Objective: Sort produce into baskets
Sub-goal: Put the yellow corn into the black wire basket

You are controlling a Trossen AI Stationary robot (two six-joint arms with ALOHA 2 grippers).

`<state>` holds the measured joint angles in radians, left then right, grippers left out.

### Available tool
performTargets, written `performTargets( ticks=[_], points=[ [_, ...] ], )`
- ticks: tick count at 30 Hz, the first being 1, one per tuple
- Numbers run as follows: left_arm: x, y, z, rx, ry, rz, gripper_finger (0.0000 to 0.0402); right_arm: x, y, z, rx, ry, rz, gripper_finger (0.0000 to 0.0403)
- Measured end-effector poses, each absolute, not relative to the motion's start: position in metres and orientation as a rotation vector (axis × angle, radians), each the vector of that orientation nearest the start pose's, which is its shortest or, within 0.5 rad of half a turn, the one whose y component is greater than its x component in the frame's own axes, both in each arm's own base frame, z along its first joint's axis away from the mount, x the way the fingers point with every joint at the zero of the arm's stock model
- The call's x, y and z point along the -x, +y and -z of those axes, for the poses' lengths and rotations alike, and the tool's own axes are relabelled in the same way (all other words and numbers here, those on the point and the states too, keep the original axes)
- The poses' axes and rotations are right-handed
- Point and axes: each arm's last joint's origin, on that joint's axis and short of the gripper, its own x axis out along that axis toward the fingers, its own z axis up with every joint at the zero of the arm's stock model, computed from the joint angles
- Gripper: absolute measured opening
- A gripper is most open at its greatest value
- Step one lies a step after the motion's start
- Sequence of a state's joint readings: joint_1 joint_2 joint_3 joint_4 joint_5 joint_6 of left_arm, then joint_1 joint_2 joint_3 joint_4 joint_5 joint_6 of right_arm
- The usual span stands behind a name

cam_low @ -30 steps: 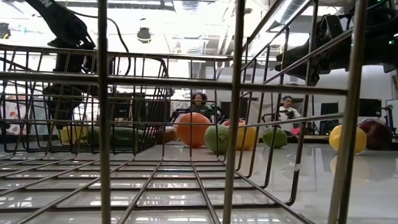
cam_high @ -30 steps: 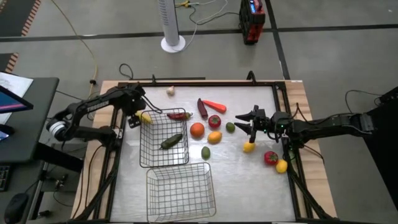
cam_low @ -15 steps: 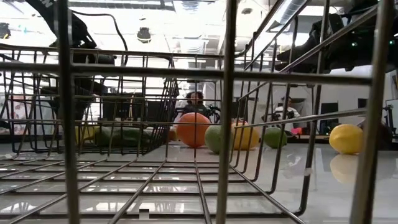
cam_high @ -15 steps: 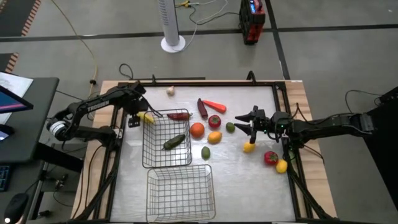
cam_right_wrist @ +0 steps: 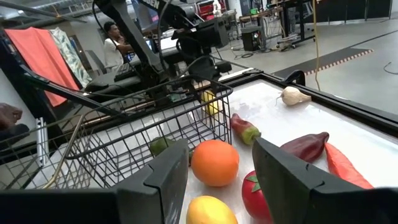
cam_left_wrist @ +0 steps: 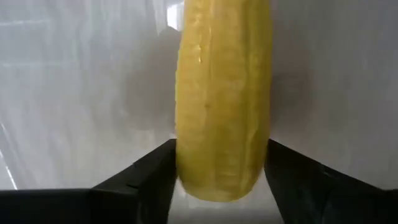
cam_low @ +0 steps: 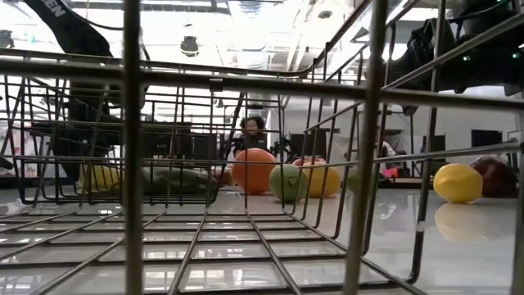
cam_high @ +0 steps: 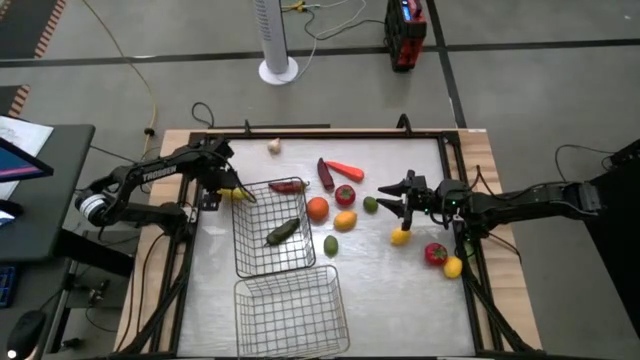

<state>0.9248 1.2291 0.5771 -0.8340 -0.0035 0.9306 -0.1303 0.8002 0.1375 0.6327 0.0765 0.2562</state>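
A yellow corn cob [cam_left_wrist: 224,99] lies on the table at the far left, just outside the far wire basket [cam_high: 240,230]. My left gripper [cam_high: 228,190] points straight down over it, its fingers on either side of the cob. A green chilli [cam_high: 283,231] lies in that basket. The near basket [cam_high: 238,300] holds nothing. More produce lies in the middle: an orange [cam_high: 317,208], a tomato [cam_high: 345,195], an eggplant [cam_high: 325,172] and a carrot [cam_high: 345,169]. My right gripper [cam_high: 392,195] hovers level at the right, open, with nothing between its fingers. My left gripper has the corn cob pinched between its two fingers, which lie against its long sides [cam_left_wrist: 186,168] near one end. The fingers come from above, pointing down, and stand across the cob. The cob lies flat on the table.
A red chilli [cam_high: 288,186] lies at the far basket's far rim and a garlic [cam_high: 274,146] near the far edge. A lemon [cam_high: 400,236], a red fruit [cam_high: 435,253] and a yellow one [cam_high: 453,266] lie at the right. People show in the room beyond.
My left gripper has rolled about its downward line and sunk a little over the corn cob. The far basket has slid a little toward the table's right and turned slightly. The near basket has shifted too. My right arm has kept still.
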Motion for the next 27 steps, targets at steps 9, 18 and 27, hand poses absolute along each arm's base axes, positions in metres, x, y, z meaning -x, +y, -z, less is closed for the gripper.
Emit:
performTargets(
  ticks=[9,18,27],
  points=[
    [-0.106,0.139,-0.179,-0.045,1.411,-0.182,0.0136,-0.161,-0.023,-0.187,-0.254,0.002,0.209,0.0207],
    [-0.11,0.145,-0.232,-0.029,1.216,-0.429,0.014,-0.161,-0.023,-0.187,-0.254,-0.001,0.208,0.0207],
    [-0.125,0.111,-0.294,0.037,0.785,-0.171,0.0141,-0.161,-0.024,-0.187,-0.255,-0.001,0.21,0.0207]
  ],
)
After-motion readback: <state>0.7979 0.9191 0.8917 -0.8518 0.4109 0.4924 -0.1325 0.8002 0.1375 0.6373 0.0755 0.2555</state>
